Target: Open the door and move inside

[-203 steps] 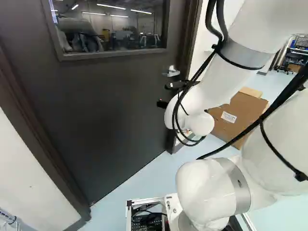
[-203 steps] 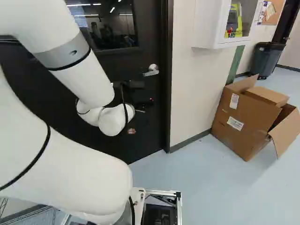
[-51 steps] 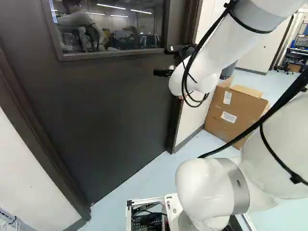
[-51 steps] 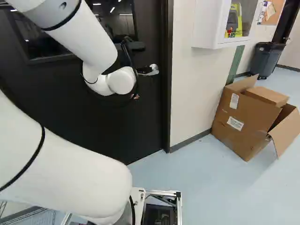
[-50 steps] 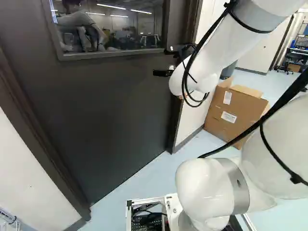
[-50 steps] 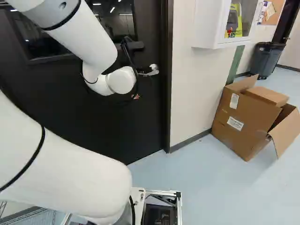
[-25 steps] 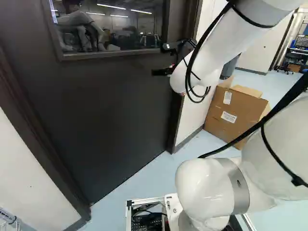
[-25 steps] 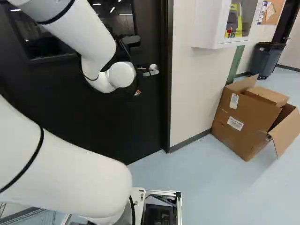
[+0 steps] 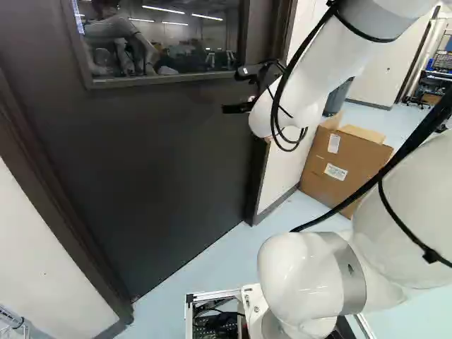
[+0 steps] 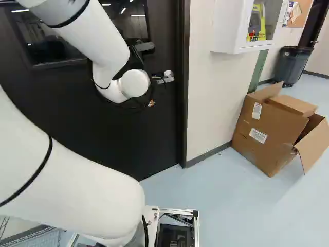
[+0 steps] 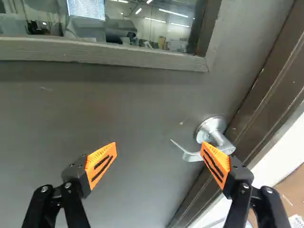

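My gripper [image 9: 240, 107] is up at handle height in front of the dark door [image 9: 162, 169], which stands closed in its frame. In the wrist view the gripper [image 11: 158, 164] is open, its orange pads wide apart with nothing between them. The silver lever handle [image 11: 213, 133] lies at one finger: that finger's pad [image 11: 216, 164] overlaps the lever's lower part, and whether they touch I cannot tell. The other pad [image 11: 100, 164] is over bare door. Beside my wrist in the right base view, the handle [image 10: 168, 77] shows partly; in the left base view it is hidden.
The door frame [image 10: 182, 103] and a pale wall [image 10: 208, 98] adjoin the handle side. A white cabinet [image 10: 239, 31] hangs there; an open cardboard box [image 10: 272, 128] sits on the floor below. Farther back stands a dark bin [image 10: 293, 64]. The door's window [image 9: 162, 42] is above.
Since the earliest frames my arm has risen from below the handle to its height. Over the last second it has shifted only slightly. The base and door have stayed put.
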